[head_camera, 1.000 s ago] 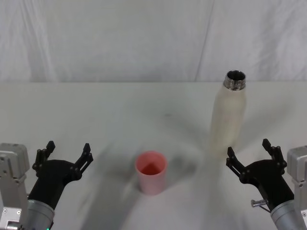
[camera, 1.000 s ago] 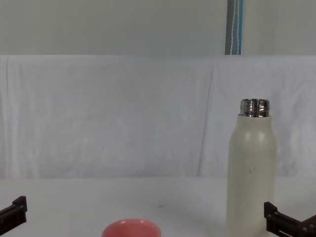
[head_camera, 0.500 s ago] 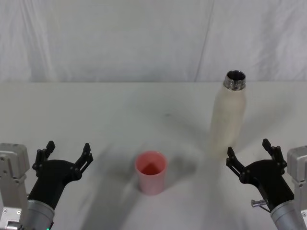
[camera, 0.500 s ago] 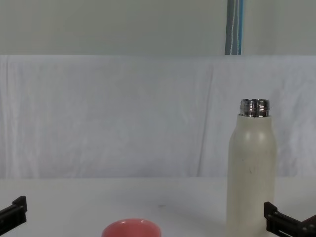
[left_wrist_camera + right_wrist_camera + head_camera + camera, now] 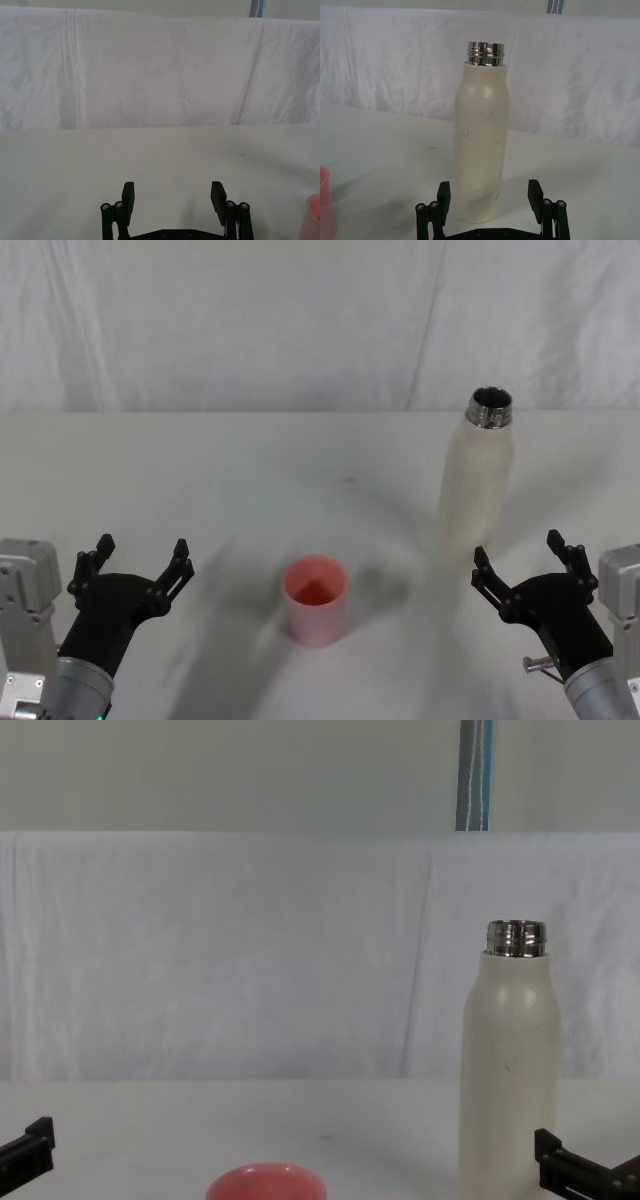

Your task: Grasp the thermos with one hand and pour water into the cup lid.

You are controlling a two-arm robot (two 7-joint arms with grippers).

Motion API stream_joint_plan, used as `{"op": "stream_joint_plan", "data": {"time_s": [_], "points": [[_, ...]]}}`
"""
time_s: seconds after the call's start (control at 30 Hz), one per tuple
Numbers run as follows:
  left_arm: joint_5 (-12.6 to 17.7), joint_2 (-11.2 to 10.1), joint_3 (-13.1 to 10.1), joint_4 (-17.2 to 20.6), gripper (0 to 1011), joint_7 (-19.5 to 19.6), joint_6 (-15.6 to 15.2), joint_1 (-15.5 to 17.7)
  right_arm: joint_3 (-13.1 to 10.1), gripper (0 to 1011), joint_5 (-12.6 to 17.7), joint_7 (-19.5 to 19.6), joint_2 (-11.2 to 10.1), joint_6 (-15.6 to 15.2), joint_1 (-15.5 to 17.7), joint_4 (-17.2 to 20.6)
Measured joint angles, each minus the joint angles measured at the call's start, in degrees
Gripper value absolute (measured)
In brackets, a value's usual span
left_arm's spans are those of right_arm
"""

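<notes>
Two hands: both low at the near edge of the desk [image 5: 200, 470], palms forward.
Right hand [image 5: 525, 565]: at about 5 o'clock from desk centre, fingers spread wide, gripping nothing, just short of the thermos [image 5: 476, 475].
Left hand [image 5: 135, 560]: at about 7 o'clock, equally wide open and empty, idle.
Change: none; both hands and both objects sit as they did a second ago.
Thermos: upright and uncapped, steel neck showing, at about 2 o'clock, framed between the right hand's fingertips in the right wrist view.
Cup lid [image 5: 316, 599]: pink, upright, at 6 o'clock between the hands, well apart from the thermos.
Surroundings: white cloth backdrop [image 5: 300, 320]; nothing stands between right hand and thermos.
</notes>
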State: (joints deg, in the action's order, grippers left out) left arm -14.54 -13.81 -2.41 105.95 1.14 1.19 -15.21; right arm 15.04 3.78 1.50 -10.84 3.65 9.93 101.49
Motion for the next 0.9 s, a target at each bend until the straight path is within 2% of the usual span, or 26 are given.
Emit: {"op": "stream_joint_plan", "data": {"time_s": [0.9], "points": [[0.0,0.0,0.0,0.0,1001,0.0,0.0,0.0,0.0,1000,0.0,0.0,0.0,0.0,0.0,0.0]]}}
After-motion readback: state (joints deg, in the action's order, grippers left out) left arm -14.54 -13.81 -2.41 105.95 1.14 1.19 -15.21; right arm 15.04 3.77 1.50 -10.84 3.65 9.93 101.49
